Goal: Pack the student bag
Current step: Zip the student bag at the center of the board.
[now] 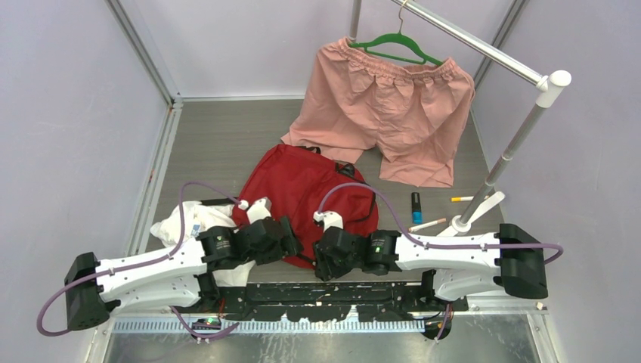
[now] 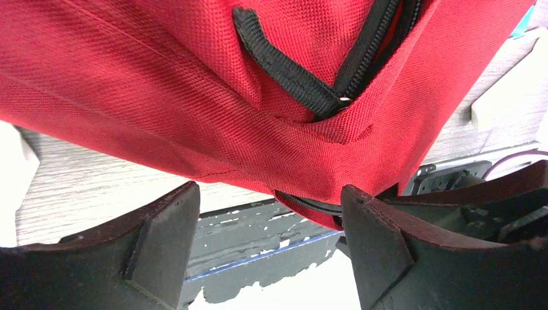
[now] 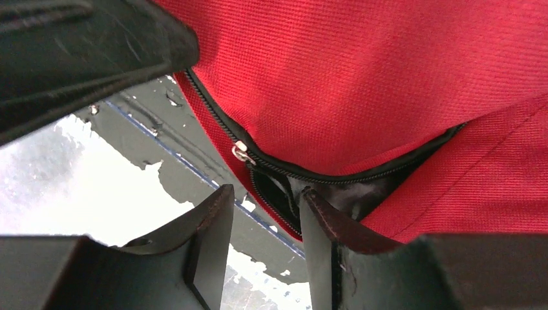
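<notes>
Slumping flat on the grey wood-grain table (image 1: 227,144), seen from above: student bag (image 1: 302,181), red woven fabric, rounded. From left wrist: left tool (image 2: 268,194) gaping wide beneath the bag's near corner, gripping nothing; black webbing pull (image 2: 284,68) on the bag. From right wrist: right tool (image 3: 265,194), dark wedge fingers narrowly apart at the bag's black zipper (image 3: 336,175), clamping nothing.

Pink shorts (image 1: 393,106) hang on a green hanger (image 1: 397,47) from a white rail (image 1: 484,45), legs draped onto the grey worktop (image 1: 219,144), with a black marker with a blue end (image 1: 416,208) and two pale pens (image 1: 462,199) just below them and a crumpled white bag (image 1: 189,223) well apart.
</notes>
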You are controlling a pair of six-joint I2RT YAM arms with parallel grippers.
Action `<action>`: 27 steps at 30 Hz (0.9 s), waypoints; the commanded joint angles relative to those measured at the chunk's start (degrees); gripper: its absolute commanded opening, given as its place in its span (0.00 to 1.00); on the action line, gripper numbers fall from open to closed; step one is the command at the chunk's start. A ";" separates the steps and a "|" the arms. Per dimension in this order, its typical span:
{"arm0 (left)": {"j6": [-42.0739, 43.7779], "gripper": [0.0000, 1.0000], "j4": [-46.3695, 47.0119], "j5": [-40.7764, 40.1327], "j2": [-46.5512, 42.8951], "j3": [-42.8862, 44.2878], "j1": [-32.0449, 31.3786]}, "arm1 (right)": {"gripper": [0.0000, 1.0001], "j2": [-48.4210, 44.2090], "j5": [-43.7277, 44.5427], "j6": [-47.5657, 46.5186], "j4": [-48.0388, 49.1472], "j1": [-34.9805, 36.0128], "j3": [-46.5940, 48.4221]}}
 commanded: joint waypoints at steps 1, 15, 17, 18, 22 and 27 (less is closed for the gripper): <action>0.17 0.80 5.92 3.13 2.25 -0.45 0.20 | 0.48 -1.16 4.99 -0.43 0.58 -0.31 0.73; -0.56 0.76 12.41 6.42 10.14 0.80 0.25 | 0.41 -4.15 0.45 -1.09 3.52 -6.84 -4.14; -0.66 0.75 12.72 5.98 10.45 1.05 0.20 | 0.41 -4.55 -1.46 -0.89 4.82 -6.76 -4.84; -0.77 0.74 12.46 5.74 10.56 1.22 0.20 | 0.41 -5.36 -1.80 -0.34 5.62 -6.75 -5.39; -1.08 0.68 11.27 4.69 10.30 1.53 0.23 | 0.41 -10.88 -1.61 1.20 6.08 -6.69 -6.68; -1.96 0.52 10.39 3.19 7.98 0.53 0.20 | 0.46 -11.05 -4.82 0.92 6.27 -5.66 -6.77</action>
